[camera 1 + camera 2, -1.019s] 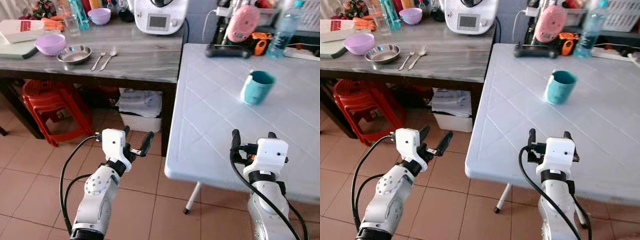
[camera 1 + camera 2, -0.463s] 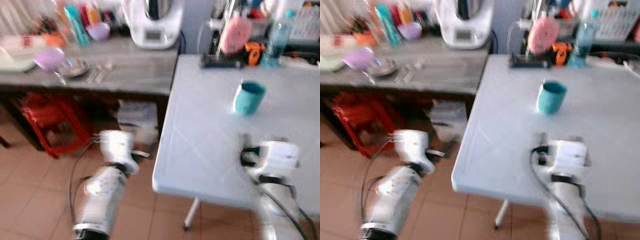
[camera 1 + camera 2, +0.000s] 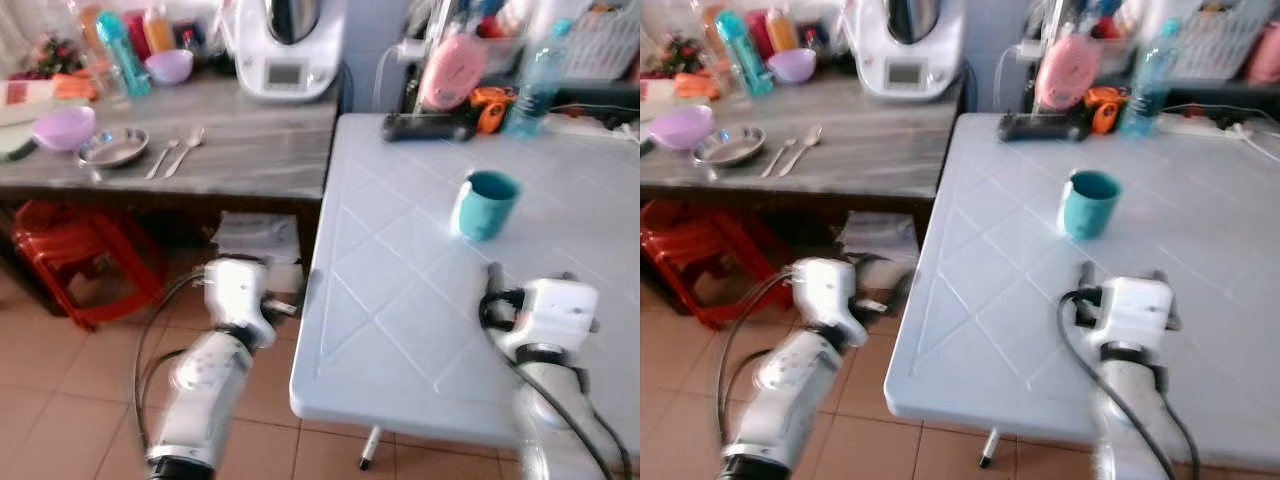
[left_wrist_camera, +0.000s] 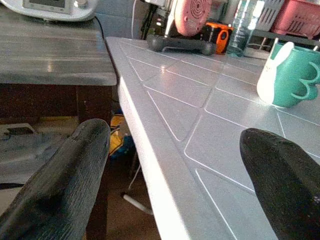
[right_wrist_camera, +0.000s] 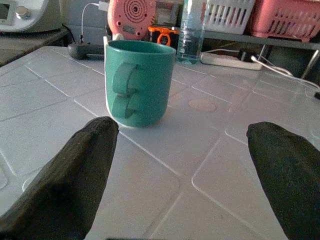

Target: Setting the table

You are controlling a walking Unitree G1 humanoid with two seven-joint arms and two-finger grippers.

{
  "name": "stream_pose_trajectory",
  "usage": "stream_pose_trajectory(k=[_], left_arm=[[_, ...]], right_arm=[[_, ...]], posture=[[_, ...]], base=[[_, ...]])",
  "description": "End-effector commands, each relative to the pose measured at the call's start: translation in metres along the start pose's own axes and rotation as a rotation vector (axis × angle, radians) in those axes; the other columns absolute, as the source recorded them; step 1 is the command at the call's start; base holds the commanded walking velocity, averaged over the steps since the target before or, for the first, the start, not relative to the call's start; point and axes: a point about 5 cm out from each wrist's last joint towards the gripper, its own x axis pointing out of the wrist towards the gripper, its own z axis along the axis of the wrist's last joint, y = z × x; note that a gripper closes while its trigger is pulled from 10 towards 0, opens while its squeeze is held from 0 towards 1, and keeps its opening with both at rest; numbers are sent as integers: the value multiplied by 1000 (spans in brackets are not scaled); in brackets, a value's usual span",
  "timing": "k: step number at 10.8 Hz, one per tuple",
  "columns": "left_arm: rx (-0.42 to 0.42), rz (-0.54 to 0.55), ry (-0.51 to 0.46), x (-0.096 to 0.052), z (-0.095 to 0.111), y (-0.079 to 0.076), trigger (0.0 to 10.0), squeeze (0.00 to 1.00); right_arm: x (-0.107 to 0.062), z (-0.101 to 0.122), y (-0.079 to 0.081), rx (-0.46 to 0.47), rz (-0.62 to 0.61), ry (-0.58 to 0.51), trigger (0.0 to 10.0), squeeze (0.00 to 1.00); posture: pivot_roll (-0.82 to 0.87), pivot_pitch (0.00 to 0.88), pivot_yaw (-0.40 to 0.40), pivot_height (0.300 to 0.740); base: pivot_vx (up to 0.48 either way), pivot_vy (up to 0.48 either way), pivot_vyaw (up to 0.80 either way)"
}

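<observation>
The view has been swung right since a second ago, bringing the white table [image 3: 400,300] further into frame. The teal cup [image 3: 486,204] stands upper right. Both grippers, left [image 4: 175,175] and right [image 5: 185,175], are spread apart, empty. The spoon [image 3: 187,148] is untouched, upper left.

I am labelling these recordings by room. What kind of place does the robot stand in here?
Most likely a home kitchen or dining corner. A grey counter carries a white kitchen machine, bowls and cutlery, and a teal mug stands on the white table.
</observation>
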Motion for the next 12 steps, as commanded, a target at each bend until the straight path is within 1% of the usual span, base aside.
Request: stream_pose_trajectory(k=[1,2,5,6,7,8,9,12], left_arm=[[20,27,25,-6,-1,11,10000,0],[25,13,29,-7,-2,10,10000,0],[43,-23,41,-10,-3,8,10000,0],[51,-58,43,-14,-3,8,10000,0],[64,-128,50,-19,-2,6,10000,0],[52,-199,70,-26,-2,3,10000,0],[65,-281,95,-35,-3,-1,10000,0],[55,-341,130,-44,-3,-3,10000,0]], right_arm=[[0,-1,7,12,13,13,10000,0],[1,-1,7,16,13,10,10000,0],[7,2,7,23,6,-2,10000,0],[10,3,7,25,3,-6,10000,0],[16,5,6,29,-1,-10,10000,0],[22,6,7,30,0,-8,10000,0],[29,5,10,37,11,-1,10000,0],[45,2,13,35,17,19,10000,0]], posture=[[-30,60,34,740],[-30,66,35,740],[-28,73,39,740],[-26,77,40,740],[-18,89,42,740],[-11,99,44,740],[-4,111,46,740],[13,136,44,740]], base=[[0,0,-800],[0,0,-506],[0,0,0],[0,0,0],[0,0,0],[0,0,0],[0,0,0],[0,0,0]])
